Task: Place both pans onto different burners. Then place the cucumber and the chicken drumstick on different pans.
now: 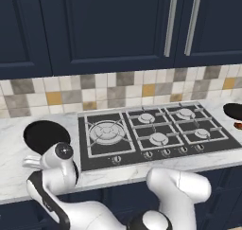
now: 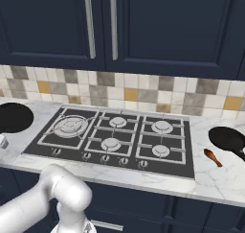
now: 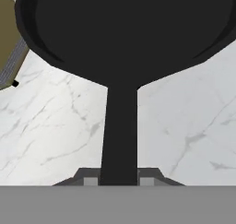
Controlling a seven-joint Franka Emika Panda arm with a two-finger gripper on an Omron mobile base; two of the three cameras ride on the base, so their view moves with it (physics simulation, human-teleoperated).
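Black and matte, the left pan (image 3: 129,34) sits on the marble table (image 3: 55,126) left of the cooktop (image 1: 156,134), and I see my claw (image 3: 119,179) clamped narrow on its handle (image 3: 120,131), burners (image 1: 107,131) bare.

On the bench (image 2: 215,179), one pan (image 1: 45,134) lies left of the cooktop (image 1: 156,134). Another pan (image 2: 228,140) lies right of it, with the chicken drumstick (image 2: 212,157) just before that pan. My claw (image 3: 119,179) straddles the left pan's handle (image 3: 120,131).
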